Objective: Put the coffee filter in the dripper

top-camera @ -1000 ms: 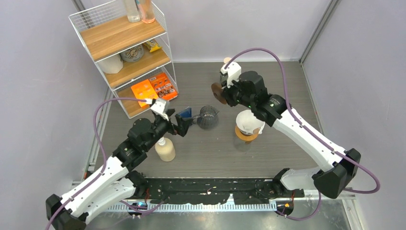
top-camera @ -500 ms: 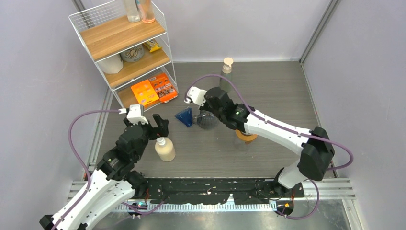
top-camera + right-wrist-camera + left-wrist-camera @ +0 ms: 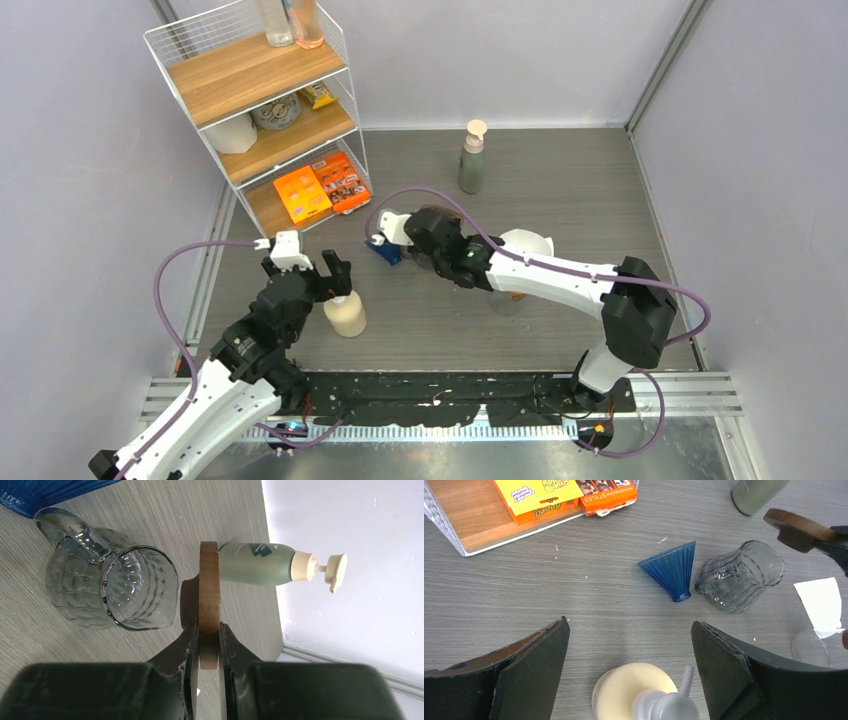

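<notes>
Lying on side, blue dripper [image 3: 671, 570] is seen mid grey table [image 3: 524, 595], tip just beside upright glass carafe [image 3: 739, 577]. White coffee filter [image 3: 821, 605] is found right of carafe, apart from dripper, not held. Wooden disc [image 3: 209, 580] is pinched edge-on by right gripper [image 3: 209, 630], close by carafe. Left gripper [image 3: 629, 627] is spread wide, nothing held, hung over cream pump bottle [image 3: 634, 692] at near left. Green pump bottle [image 3: 472, 160] is stood at far edge. Orange boxes [image 3: 539, 495] are seen on bottom shelf board, far left.
</notes>
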